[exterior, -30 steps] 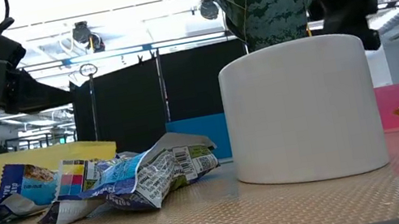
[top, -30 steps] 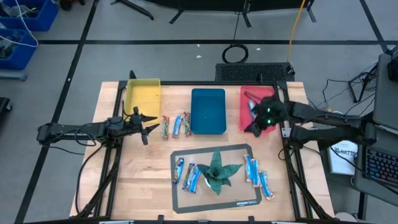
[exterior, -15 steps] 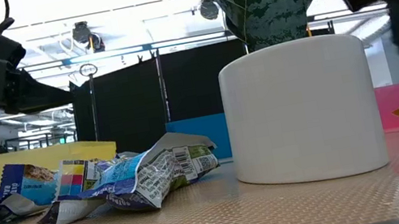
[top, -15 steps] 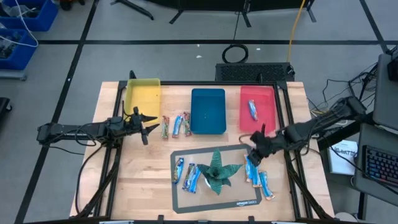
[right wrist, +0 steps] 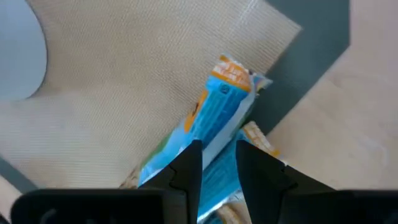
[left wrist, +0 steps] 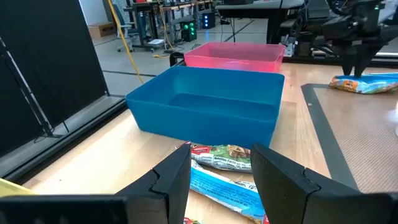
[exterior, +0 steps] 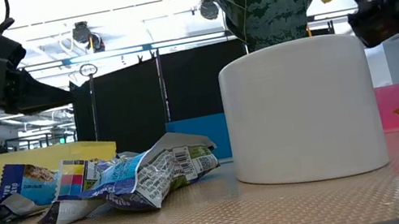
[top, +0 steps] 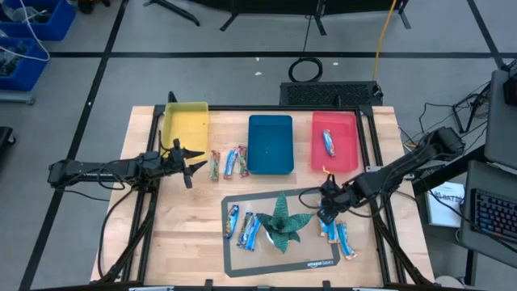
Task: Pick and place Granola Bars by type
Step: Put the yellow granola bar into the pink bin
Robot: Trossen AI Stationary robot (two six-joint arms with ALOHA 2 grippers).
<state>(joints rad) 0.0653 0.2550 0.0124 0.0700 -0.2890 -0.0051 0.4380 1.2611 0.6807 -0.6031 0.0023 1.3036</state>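
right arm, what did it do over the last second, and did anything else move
The right gripper left the red tray, where one blue-wrapped bar now lies in plain sight, and swung down to the mat's right side. It now hovers, open, over the blue bars there, none gripped. The left gripper, the blue tray, the yellow tray and the plant stayed put.

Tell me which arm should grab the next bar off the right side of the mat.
The right. Its gripper hovers directly over the blue bars there, fingers open around one. The left gripper waits far off, near the yellow tray.
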